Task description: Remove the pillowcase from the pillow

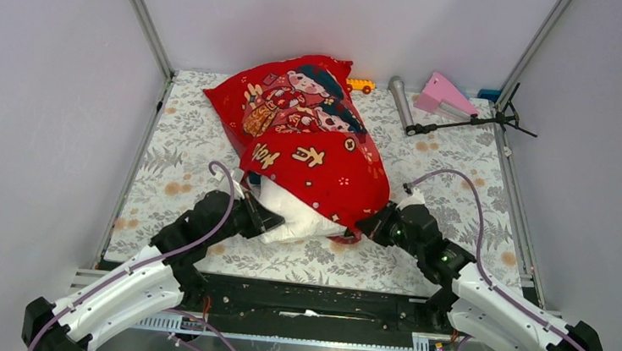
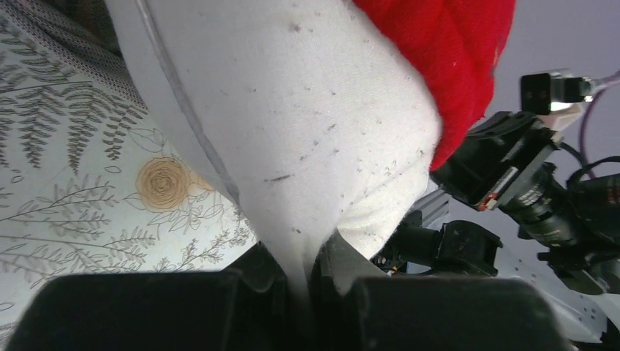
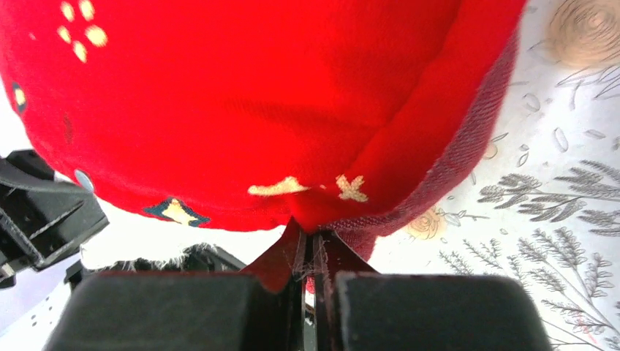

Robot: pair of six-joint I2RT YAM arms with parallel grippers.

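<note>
The red pillowcase [image 1: 311, 133] with cartoon figures lies bunched in the middle of the table, still over most of the white pillow [image 1: 295, 217], whose near end sticks out at the open edge. My left gripper [image 1: 268, 220] is shut on the pillow's white corner [image 2: 314, 146]. My right gripper [image 1: 365, 228] is shut on the pillowcase's red hem [image 3: 307, 117] at the near right. The left wrist view shows red fabric [image 2: 446, 66] above the white corner. The rest of the pillow is hidden inside the case.
A grey floral cloth [image 1: 182, 156] covers the table. At the back right lie a small yellow toy [image 1: 360, 85], a grey cylinder [image 1: 401, 100], a pink wedge [image 1: 444, 94] and a black stand [image 1: 465, 121]. Metal frame posts and grey walls enclose the table.
</note>
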